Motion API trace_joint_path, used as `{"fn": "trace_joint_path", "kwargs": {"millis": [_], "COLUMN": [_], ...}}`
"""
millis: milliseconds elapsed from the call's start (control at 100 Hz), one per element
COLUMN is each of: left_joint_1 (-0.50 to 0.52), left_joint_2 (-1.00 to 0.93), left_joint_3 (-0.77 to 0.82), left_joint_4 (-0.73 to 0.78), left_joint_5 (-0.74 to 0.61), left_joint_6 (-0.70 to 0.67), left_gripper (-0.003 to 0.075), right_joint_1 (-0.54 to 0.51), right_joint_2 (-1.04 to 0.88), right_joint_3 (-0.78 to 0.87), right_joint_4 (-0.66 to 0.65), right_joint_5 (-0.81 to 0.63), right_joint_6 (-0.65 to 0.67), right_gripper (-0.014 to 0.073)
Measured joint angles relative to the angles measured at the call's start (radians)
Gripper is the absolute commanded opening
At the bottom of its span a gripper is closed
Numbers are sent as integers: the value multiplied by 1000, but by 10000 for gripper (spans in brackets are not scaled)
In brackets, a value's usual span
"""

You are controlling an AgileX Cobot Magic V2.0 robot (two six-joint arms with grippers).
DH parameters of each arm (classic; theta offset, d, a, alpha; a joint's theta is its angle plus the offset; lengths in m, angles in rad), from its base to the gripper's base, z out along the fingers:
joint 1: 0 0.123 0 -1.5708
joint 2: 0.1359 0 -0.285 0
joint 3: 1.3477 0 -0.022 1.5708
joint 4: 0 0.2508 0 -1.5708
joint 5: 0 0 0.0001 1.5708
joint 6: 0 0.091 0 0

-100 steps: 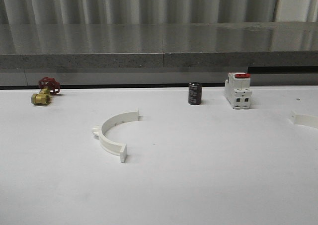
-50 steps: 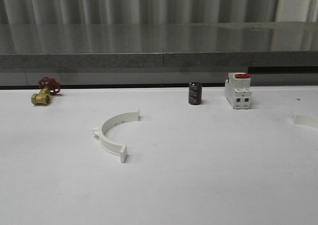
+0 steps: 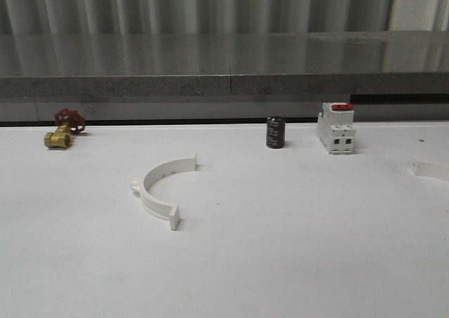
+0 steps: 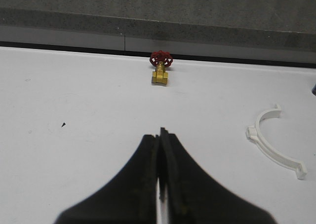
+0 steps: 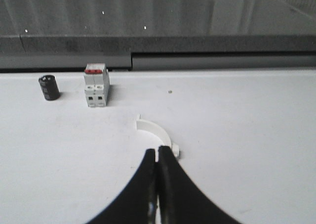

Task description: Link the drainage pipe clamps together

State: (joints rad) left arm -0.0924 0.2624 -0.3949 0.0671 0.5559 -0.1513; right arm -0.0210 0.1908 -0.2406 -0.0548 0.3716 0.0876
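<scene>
One white drainage pipe clamp half (image 3: 160,188) lies on the white table left of centre, its open side facing right. It also shows in the left wrist view (image 4: 274,140), off to the side of my left gripper (image 4: 161,135), which is shut on nothing above bare table. The second clamp half (image 3: 430,169) lies at the table's right edge, cut off by the frame. In the right wrist view this half (image 5: 155,131) sits just beyond my right gripper (image 5: 158,152), whose jaws are shut and hide its near end.
At the back of the table stand a black cylinder (image 3: 275,133) and a white breaker with a red top (image 3: 335,128). A brass valve with a red handwheel (image 3: 62,130) lies at the back left. A grey ledge (image 3: 224,86) runs behind the table.
</scene>
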Motion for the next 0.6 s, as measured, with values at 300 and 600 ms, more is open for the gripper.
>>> {"fn": "trace_joint_path", "kwargs": {"millis": [300,600], "left_joint_1": [0,0], "left_joint_2": [0,0], "left_joint_3": [0,0], "left_joint_4": [4,4], "left_joint_5": [0,0], "left_joint_6": [1,1], "left_gripper": [-21,-21], "right_joint_1": [0,0], "right_joint_2": [360,674], "right_joint_3": [-210,-415], "right_joint_4": [0,5], "right_joint_5": [222,361], "right_joint_6": [0,0], "right_gripper": [97,488]}}
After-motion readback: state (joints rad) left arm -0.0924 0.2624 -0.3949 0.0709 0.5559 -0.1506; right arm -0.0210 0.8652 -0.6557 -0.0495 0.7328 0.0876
